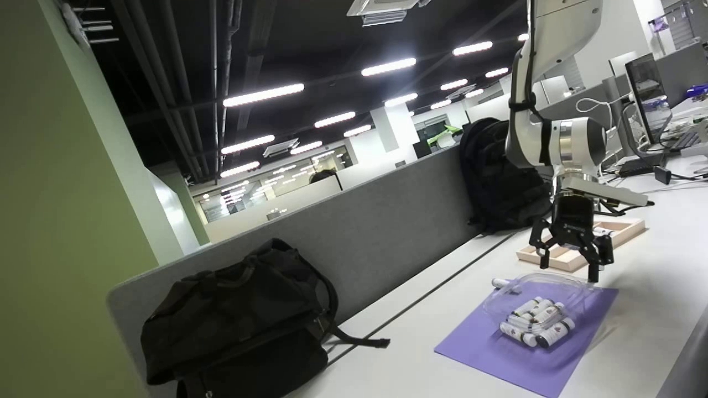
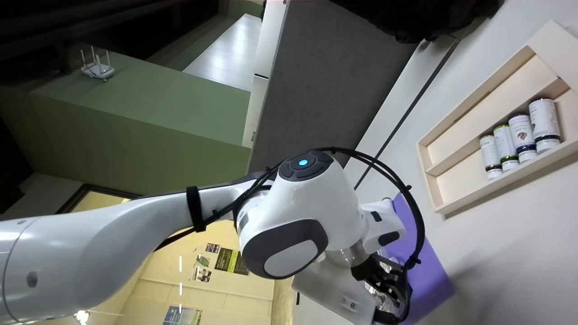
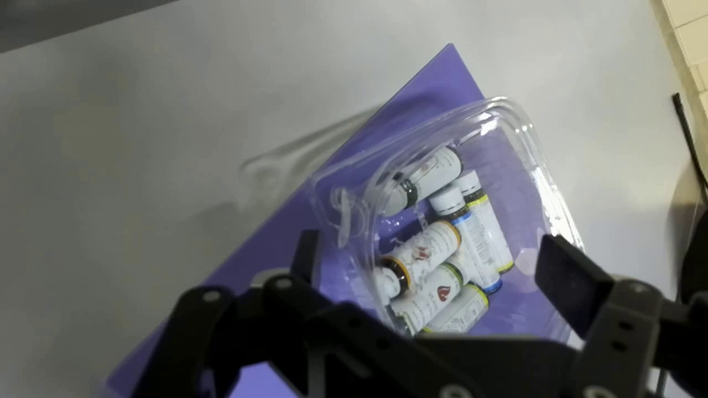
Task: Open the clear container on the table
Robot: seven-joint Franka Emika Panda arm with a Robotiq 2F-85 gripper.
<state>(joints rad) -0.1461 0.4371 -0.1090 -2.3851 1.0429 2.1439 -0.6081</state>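
Arm (image 1: 525,146) bent downward, empty fingers (image 3: 572,279) wide apart, we count one clear container (image 3: 547,188), six bottles (image 3: 466,243) showing through, four bottles (image 2: 521,131) in one tray (image 2: 492,113).

I am reading no words anywhere; the labels (image 3: 480,255) on the bottles (image 3: 426,250) are, it seems, showing too blurred.

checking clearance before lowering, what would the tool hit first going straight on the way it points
Probably the clear container, lying below the open tool; the gap between them is hard to judge.
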